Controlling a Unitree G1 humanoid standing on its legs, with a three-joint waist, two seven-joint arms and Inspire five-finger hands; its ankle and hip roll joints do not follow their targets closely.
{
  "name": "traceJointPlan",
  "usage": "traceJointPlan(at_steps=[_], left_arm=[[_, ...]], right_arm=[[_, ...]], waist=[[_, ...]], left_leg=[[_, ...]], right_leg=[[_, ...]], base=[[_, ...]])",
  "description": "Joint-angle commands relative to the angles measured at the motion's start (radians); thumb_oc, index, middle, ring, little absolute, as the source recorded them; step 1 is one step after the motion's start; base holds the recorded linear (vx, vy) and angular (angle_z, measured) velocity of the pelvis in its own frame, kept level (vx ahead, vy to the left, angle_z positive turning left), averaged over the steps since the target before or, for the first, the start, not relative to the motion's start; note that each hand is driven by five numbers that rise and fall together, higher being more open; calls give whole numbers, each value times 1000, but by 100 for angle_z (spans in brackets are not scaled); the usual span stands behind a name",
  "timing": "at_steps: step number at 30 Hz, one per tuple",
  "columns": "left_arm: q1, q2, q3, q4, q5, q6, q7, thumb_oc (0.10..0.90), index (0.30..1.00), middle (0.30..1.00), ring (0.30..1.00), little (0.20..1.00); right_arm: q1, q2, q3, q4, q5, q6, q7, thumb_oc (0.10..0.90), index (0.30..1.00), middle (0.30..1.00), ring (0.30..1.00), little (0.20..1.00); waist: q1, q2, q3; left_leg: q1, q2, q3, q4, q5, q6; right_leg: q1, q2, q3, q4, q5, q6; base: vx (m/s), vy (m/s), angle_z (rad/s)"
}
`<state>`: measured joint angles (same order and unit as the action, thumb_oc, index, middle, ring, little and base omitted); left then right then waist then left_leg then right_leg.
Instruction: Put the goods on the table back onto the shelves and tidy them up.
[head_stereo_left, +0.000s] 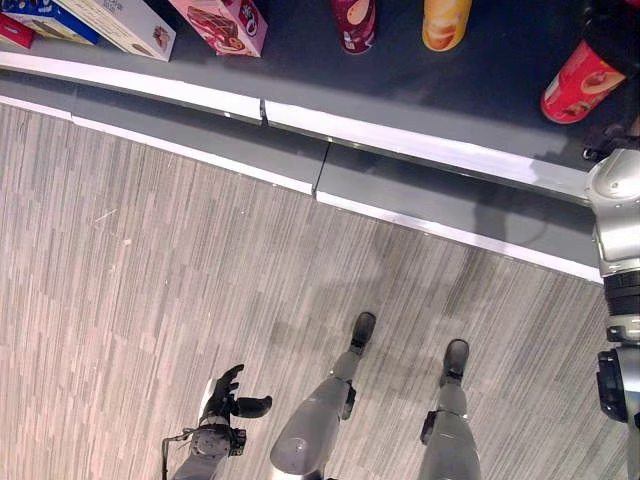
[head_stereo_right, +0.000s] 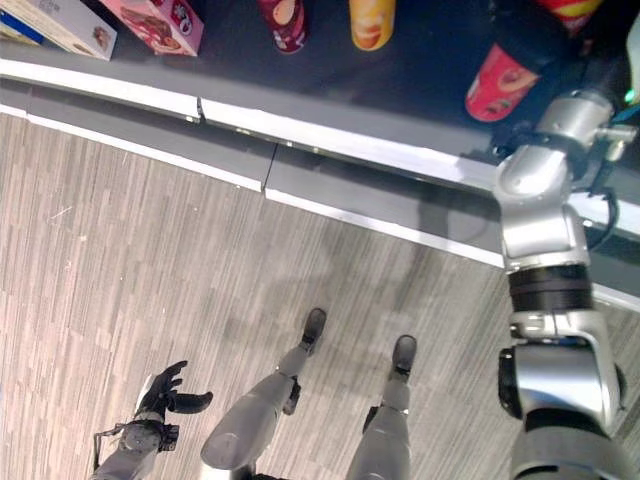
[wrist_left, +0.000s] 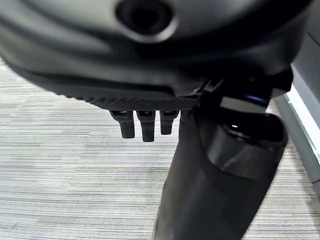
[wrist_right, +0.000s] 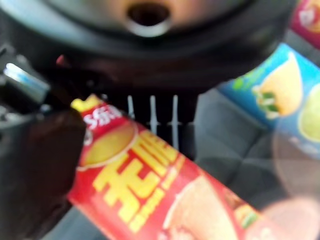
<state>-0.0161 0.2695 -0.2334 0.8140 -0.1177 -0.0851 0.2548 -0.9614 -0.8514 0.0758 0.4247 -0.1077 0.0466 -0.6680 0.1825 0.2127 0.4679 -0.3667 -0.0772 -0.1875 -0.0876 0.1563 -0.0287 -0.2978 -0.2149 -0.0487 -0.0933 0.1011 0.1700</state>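
Right hand (wrist_right: 40, 165) clamped on a red crisp tube (head_stereo_left: 580, 82) over the dark shelf (head_stereo_left: 300, 60), at 1 o'clock. Left hand (head_stereo_left: 225, 395), fingers relaxed apart, hangs at 7 o'clock above bare wood-grain floor (head_stereo_left: 150, 280). White-edged shelf lip (head_stereo_left: 400, 140) borders open floor. Yellow characters mark the tube's label.

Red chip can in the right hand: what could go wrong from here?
1. The red cylindrical chip can is tilted in the right hand; released like this, it may tip over and roll on the dark grey shelf.
2. A blue snack pack lies close by; the can might knock it.
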Motion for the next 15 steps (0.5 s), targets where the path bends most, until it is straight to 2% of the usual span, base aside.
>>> traceJointPlan(at_steps=[1,15], left_arm=[[50,82,-14,49,-15,-6,73,800,900,900,900,900],[56,76,-26,47,-24,-12,77,800,900,900,900,900]], right_arm=[[-166,-122,50,-46,-70,-56,-79,400,300,300,300,300],[-226,-130,105,15,-37,-60,-89,400,300,300,300,300]], waist=[[14,-38,-93],[28,-24,-102]], left_leg=[[-38,34,22,13,-65,-60],[-56,25,12,9,-67,-60]], right_leg=[[-39,-67,57,10,26,46],[-57,-76,54,8,24,53]], base=[[32,8,0],[34,3,0]])
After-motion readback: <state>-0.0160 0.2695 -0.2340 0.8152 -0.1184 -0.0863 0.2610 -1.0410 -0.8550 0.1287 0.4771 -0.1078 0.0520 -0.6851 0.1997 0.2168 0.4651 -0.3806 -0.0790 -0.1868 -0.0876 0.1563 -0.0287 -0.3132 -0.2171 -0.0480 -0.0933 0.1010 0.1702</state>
